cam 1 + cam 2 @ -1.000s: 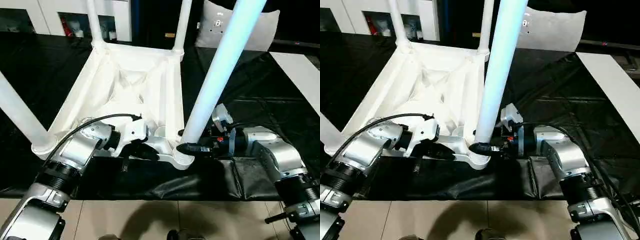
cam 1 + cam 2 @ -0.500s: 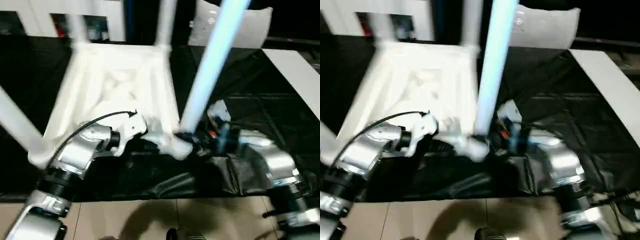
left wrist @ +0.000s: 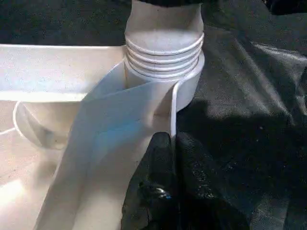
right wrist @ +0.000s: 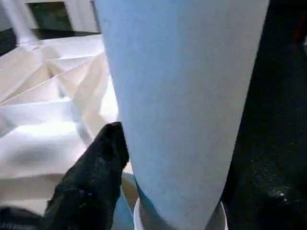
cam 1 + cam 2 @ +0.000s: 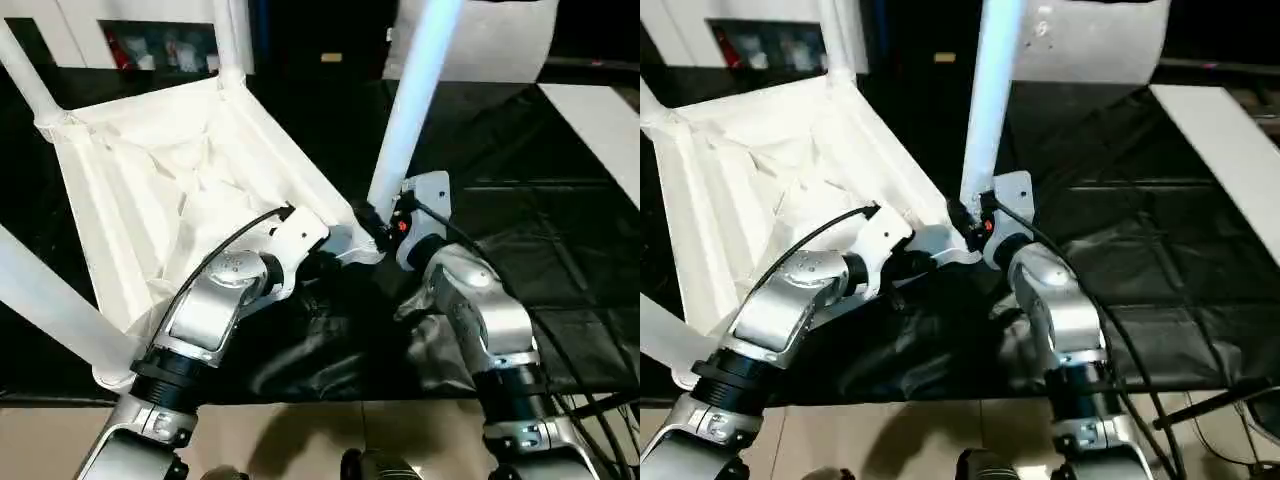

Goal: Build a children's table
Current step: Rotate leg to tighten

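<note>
Since a second ago, the white table top [image 5: 170,190] has swung around, its near corner now mid-frame. Left wrist view: left gripper [image 3: 165,158] pinches the top's edge by the corner socket [image 3: 165,72]. Right wrist view: right gripper [image 4: 124,191] hugs the table leg [image 4: 182,96]; it should turn slowly, keeping the leg straight.

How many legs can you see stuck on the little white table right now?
4. One leg stands at the near corner by the right gripper. One leg sticks out at the robot's near left. Two more, and, rise from the far corners.
</note>
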